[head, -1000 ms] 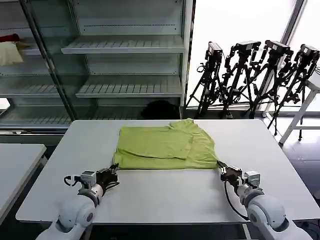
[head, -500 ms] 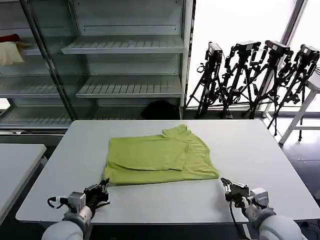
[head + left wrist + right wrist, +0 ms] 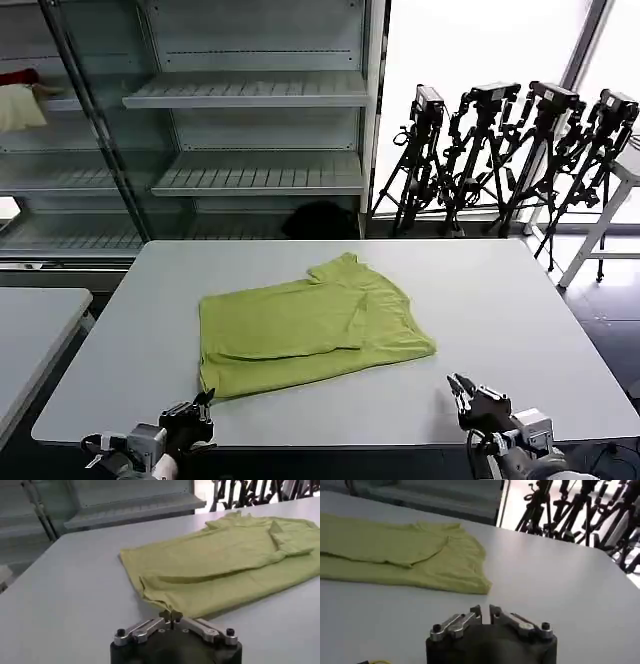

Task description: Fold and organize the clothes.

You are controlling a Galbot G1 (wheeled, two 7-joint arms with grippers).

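The lime-green T-shirt (image 3: 310, 325) lies folded and flat on the white table (image 3: 500, 290), turned so that its near left corner reaches toward the front edge. My left gripper (image 3: 203, 405) sits at that front edge, shut on the shirt's near left corner; in the left wrist view the fabric (image 3: 220, 560) runs right down to the closed tips (image 3: 170, 614). My right gripper (image 3: 458, 385) is near the front edge to the right, narrowly open and holding nothing. The shirt's (image 3: 395, 550) near right corner lies a short way off from that gripper (image 3: 485, 611).
Glass-fronted shelves (image 3: 250, 90) stand behind the table, with a cream-and-red cloth bundle (image 3: 20, 100) on one at the far left. Black tripods (image 3: 500, 150) lean at the back right. A second white table (image 3: 30, 330) adjoins on the left.
Both grippers have drawn back toward the table's front edge. The left one pulled the shirt's left side nearer, skewing it. The right one let go of the right corner and moved away.
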